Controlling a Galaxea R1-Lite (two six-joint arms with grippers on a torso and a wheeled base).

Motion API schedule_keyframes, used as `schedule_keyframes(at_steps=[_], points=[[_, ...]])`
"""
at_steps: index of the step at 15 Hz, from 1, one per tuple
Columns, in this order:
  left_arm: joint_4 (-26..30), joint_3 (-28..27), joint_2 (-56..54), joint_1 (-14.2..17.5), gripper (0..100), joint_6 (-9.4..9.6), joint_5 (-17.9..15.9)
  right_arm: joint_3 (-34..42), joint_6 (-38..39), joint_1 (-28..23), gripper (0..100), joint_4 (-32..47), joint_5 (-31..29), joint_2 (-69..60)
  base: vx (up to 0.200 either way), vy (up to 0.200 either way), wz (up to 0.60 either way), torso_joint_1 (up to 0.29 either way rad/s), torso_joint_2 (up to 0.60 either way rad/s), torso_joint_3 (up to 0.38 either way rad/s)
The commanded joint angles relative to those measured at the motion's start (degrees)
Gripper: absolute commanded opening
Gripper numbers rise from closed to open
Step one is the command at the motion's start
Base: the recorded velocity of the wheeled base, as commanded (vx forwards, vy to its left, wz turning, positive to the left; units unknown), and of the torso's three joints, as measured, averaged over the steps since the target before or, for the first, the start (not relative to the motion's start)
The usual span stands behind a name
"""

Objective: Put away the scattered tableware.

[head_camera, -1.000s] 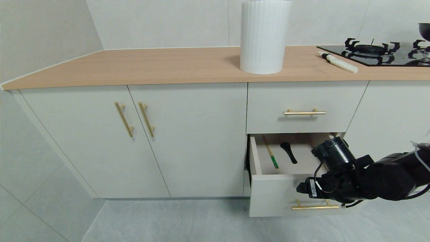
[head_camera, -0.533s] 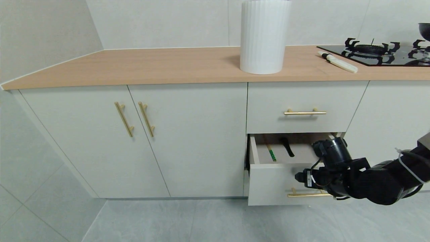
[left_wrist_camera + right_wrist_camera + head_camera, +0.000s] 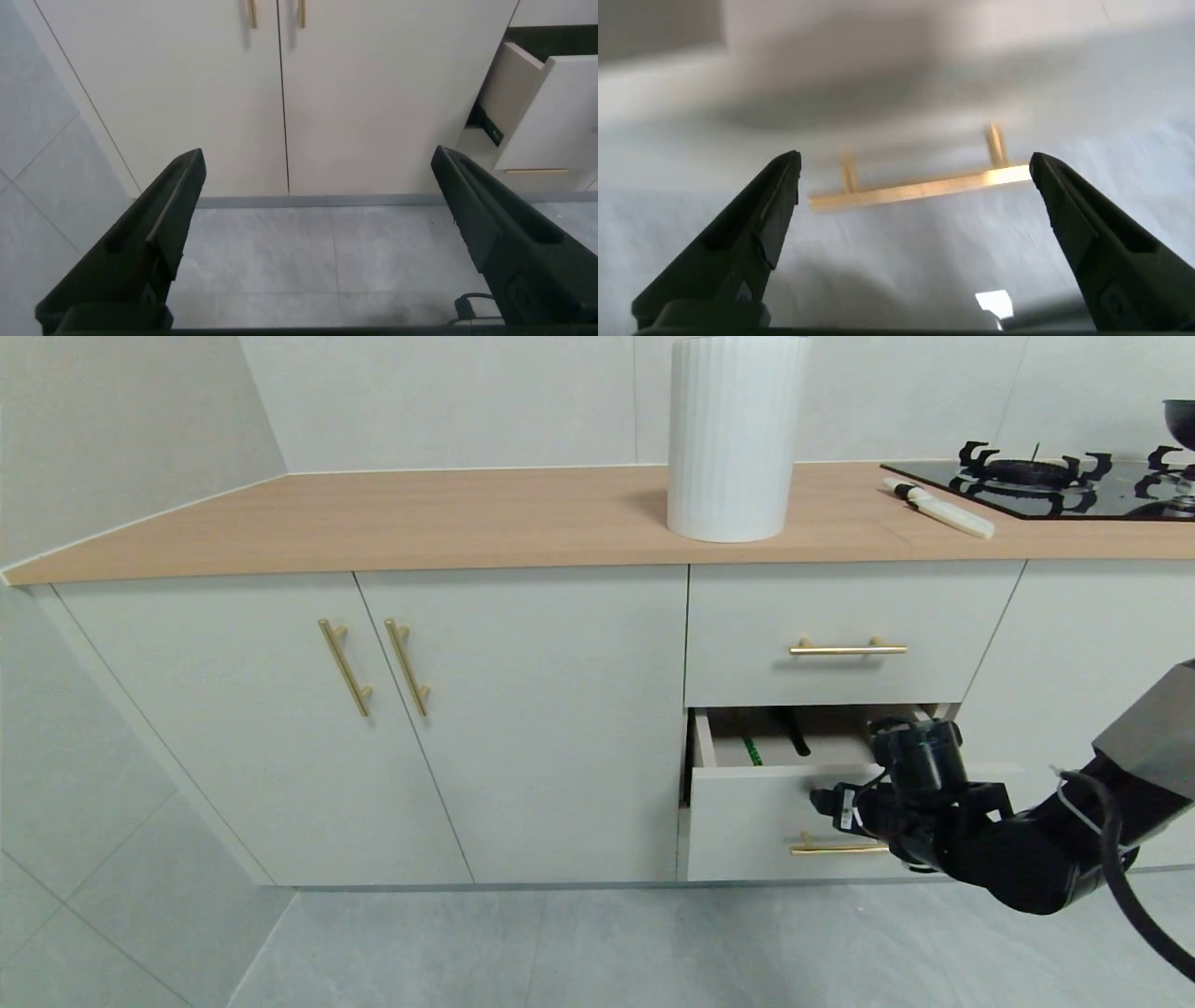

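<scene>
The lower drawer [image 3: 747, 812] stands a little way open. Inside lie chopsticks with green tips [image 3: 750, 749] and a black spoon [image 3: 795, 735], both mostly hidden by the cupboard front above. My right arm is against the drawer front at its gold handle [image 3: 836, 847]. In the right wrist view my right gripper [image 3: 915, 173] is open, with the handle [image 3: 920, 189] just ahead between the fingers. My left gripper [image 3: 318, 159] is open and holds nothing, low above the floor and facing the cabinet doors, with the drawer [image 3: 561, 112] off to one side.
On the wooden counter [image 3: 420, 523] stand a tall white ribbed canister [image 3: 736, 434] and a white-handled knife [image 3: 938, 509] beside the gas hob [image 3: 1055, 481]. A shut drawer [image 3: 845, 635] sits above the open one. Double cabinet doors [image 3: 373, 709] are to the left, grey floor below.
The lower drawer has slid inward with my right arm against its front. Less of the chopsticks and spoon shows now.
</scene>
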Motion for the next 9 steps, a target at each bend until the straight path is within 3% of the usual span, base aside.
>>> schedule_keyframes(at_steps=[1,9], points=[[-0.04,0.00,0.00,0.01,100,-0.01,-0.02,0.23,0.03,-0.74,100,-4.67,-0.08,3.97,0.000,0.000,0.00,0.000,0.00,0.000],[-0.04,0.00,0.00,0.01,100,-0.01,-0.02,-1.17,-0.41,-1.88,100,-25.32,-2.10,14.34,0.000,0.000,0.00,0.000,0.00,0.000]])
